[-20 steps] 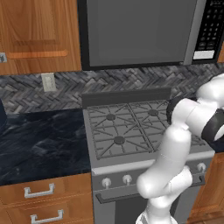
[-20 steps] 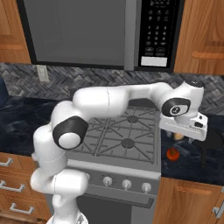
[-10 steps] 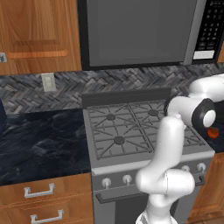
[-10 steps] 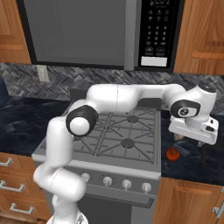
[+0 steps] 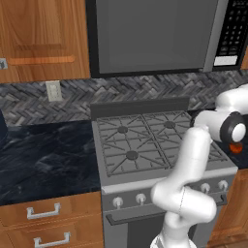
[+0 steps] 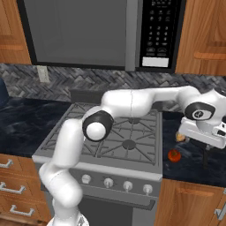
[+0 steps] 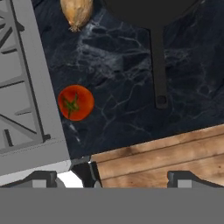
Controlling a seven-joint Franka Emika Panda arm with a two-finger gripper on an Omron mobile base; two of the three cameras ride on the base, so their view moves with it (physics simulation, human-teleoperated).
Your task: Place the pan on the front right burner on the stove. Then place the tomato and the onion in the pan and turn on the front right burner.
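Observation:
My gripper (image 7: 113,179) hangs open above the dark counter to the right of the stove (image 7: 26,87), with nothing between its fingers. Below it the red tomato (image 7: 75,102) lies close to the stove's edge. The tan onion (image 7: 76,11) lies further back. The black pan (image 7: 148,8) sits beside the onion, cut off by the frame, and its handle (image 7: 159,65) points at the counter's front edge. In the right base view the hand (image 6: 203,131) covers the pan, with the tomato (image 6: 173,155) and onion (image 6: 180,137) to its left. The front right burner (image 6: 129,144) is bare.
The microwave (image 6: 88,31) hangs over the stove, and wooden cabinets (image 6: 205,39) flank it. Silver knobs (image 6: 106,182) line the stove's front. The wooden cabinet front (image 7: 166,153) lies just below the counter's edge. My arm (image 6: 132,101) arches across the burners.
The arm has swung further right, off the stove's right edge, carrying the hand over the right-hand counter. The tomato and onion have not moved.

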